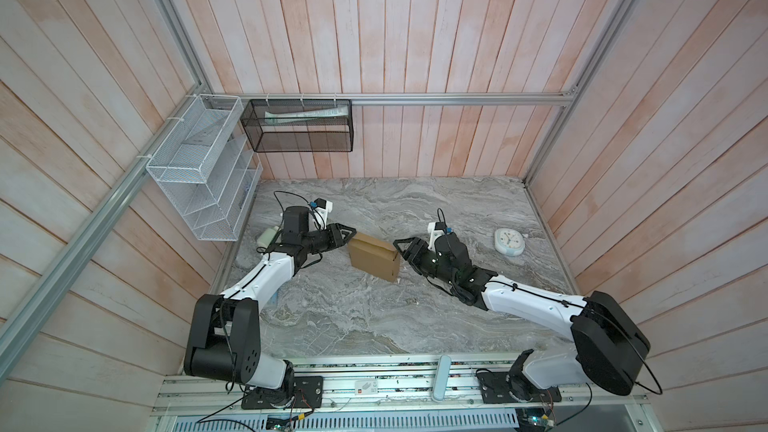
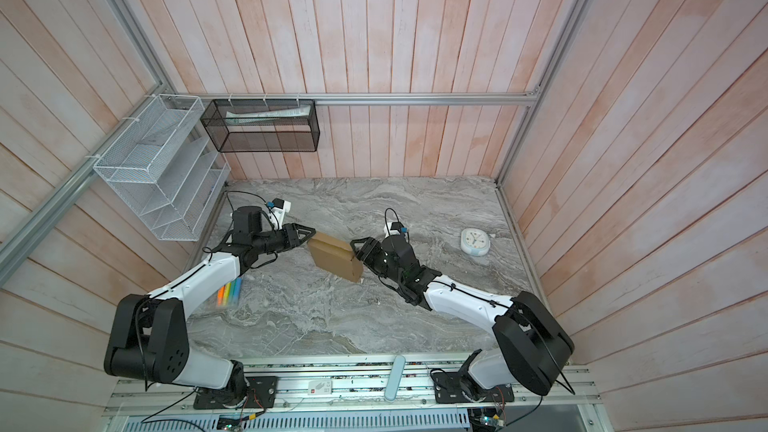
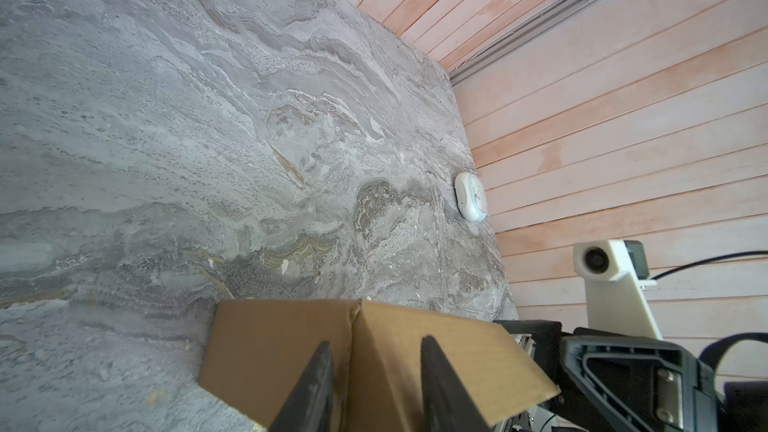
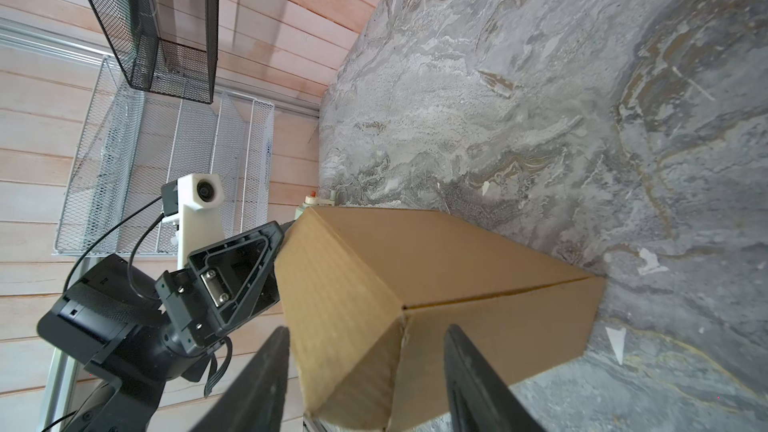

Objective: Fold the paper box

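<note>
I've got the grey marbled stone tabletop (image 1: 374,317) as the cell floor. A white wire-mesh tiered rack (image 1: 195,168) and a black mesh wall basket (image 1: 299,126) hang at the far left corner.

The paper box (image 1: 372,261), plain brown corrugated cardboard folded into a shallow block, stands tilted on one edge mid-table between the arms. In both top views the left gripper (image 1: 351,234) meets its far left corner and the right gripper (image 1: 397,245) its right corner.

The left wrist view shows black fingers (image 3: 316,388) partway apart, astride a folded corner ridge. I cannot tell if they pinch it. In the right wrist view the jaws stand wider, either side of the opposite corner. This view shows the box's lower edge on the stone.

The white round clock (image 1: 509,241) lies flat near the right wall. The left wrist view has it too, the right wrist view doesn't. Coloured markers (image 2: 230,290) beside the left forearm show in a top view only. A small pale bottle (image 1: 267,236) sits behind the left wrist.
</note>
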